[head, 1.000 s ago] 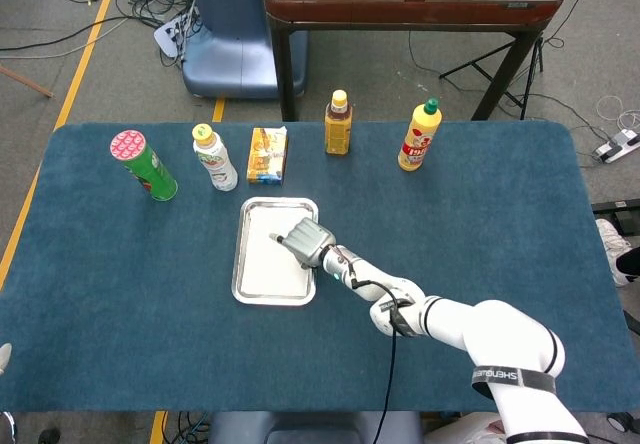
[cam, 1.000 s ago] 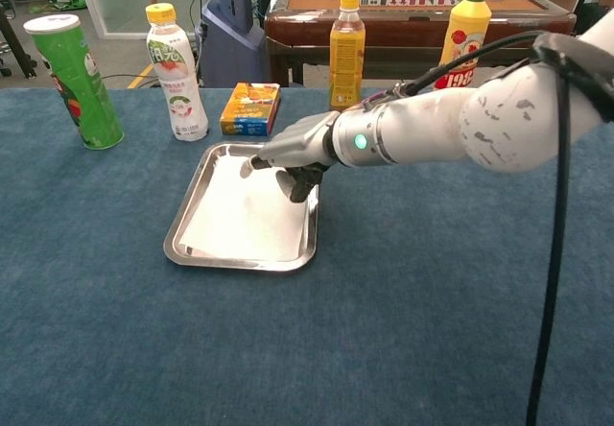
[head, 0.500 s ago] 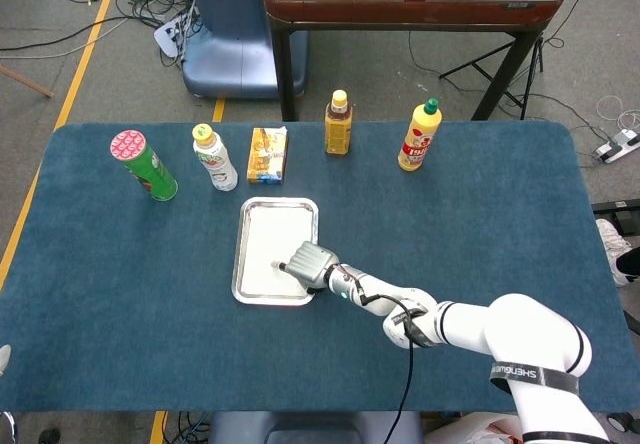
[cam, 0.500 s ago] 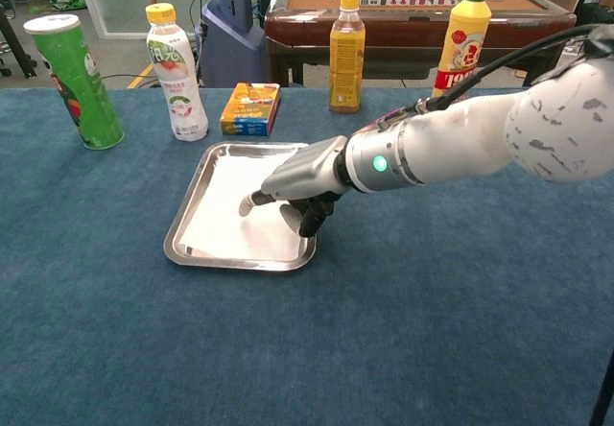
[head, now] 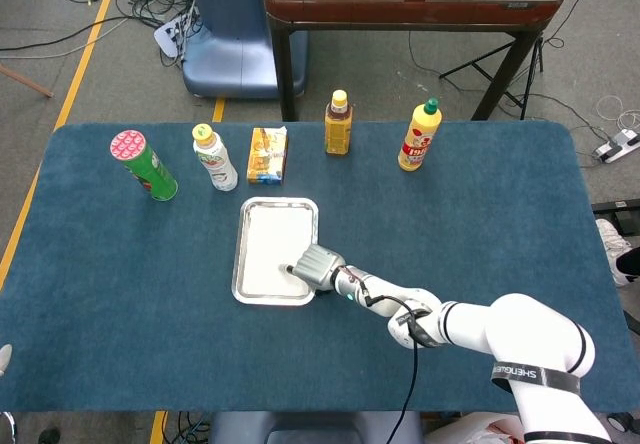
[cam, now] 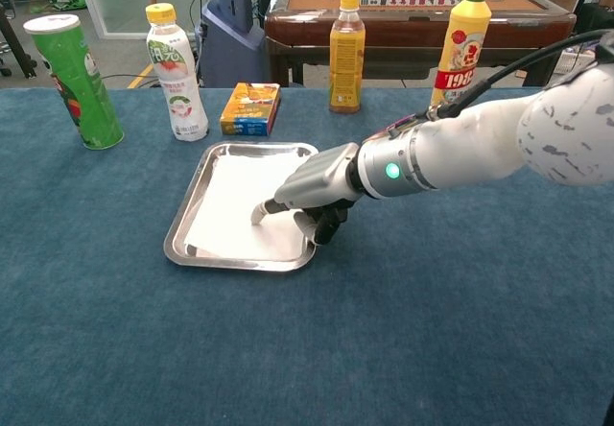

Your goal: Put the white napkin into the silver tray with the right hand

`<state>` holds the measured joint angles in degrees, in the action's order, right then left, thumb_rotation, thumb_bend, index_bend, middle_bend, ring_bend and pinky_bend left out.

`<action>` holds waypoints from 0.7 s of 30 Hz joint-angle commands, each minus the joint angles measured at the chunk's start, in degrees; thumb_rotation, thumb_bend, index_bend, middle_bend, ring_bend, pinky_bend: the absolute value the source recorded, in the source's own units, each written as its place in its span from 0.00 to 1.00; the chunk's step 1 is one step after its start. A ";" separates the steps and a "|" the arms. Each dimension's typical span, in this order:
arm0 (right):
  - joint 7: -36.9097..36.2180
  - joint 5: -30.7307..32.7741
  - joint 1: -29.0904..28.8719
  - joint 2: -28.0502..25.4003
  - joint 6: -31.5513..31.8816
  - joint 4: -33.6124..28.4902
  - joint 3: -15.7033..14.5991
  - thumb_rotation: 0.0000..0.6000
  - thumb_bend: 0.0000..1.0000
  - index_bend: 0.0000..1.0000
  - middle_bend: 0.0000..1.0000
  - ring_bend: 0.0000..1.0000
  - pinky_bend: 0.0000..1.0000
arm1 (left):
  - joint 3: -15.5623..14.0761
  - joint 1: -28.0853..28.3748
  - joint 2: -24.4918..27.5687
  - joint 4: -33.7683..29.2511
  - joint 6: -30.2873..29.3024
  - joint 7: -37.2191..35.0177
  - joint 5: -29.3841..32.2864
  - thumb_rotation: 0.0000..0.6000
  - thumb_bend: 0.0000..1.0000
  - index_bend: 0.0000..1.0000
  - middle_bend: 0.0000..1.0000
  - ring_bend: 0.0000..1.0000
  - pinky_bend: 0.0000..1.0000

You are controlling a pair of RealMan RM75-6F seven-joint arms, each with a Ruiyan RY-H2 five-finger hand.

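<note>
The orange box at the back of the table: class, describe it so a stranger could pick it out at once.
On the blue table, look along the far row of containers behind the silver tray. The orange box sits between the white bottle and the amber bottle. It is the only flat, rectangular carton among upright bottles and a green can.

green can (head: pixel 146 165), white bottle (head: pixel 215 158), yellow box (head: pixel 267 155), two more bottles stand behind.
</note>
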<state>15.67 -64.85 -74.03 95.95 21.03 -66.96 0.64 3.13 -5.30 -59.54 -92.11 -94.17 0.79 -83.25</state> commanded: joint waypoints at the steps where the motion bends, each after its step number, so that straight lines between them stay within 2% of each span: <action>1: 0.10 0.03 0.04 -0.12 0.09 -0.03 -0.15 0.73 1.00 0.07 1.00 0.98 1.00 | 0.01 0.00 -0.01 -0.02 -0.03 0.03 -0.03 1.00 0.27 0.17 0.10 0.12 0.02; 11: -1.20 -1.39 1.19 -0.94 2.78 -1.82 0.80 0.73 1.00 0.07 1.00 0.98 1.00 | 0.08 -0.01 0.04 -0.16 -0.10 0.28 -0.04 1.00 0.27 0.17 0.10 0.12 0.02; 16: -1.89 -2.02 3.11 -4.25 6.58 -4.67 1.77 0.73 1.00 0.07 1.00 0.97 1.00 | 0.26 0.13 0.24 -0.24 -0.03 0.22 0.00 1.00 0.27 0.17 0.10 0.12 0.02; 19: -1.11 -0.88 4.94 -7.84 9.34 -7.71 1.68 0.73 0.98 0.06 0.94 0.89 0.99 | 0.43 0.25 0.38 -0.14 0.02 0.00 0.10 1.00 0.27 0.17 0.10 0.12 0.02; 21: 0.02 0.52 6.74 -10.54 12.26 -10.15 1.49 0.73 0.88 0.04 0.85 0.83 0.97 | 0.62 0.36 0.48 -0.10 0.03 -0.13 0.18 1.00 0.27 0.17 0.10 0.12 0.02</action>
<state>14.54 -65.83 -69.47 88.25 30.00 -74.22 2.20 3.69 -4.98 -59.09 -92.22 -94.13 0.70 -83.09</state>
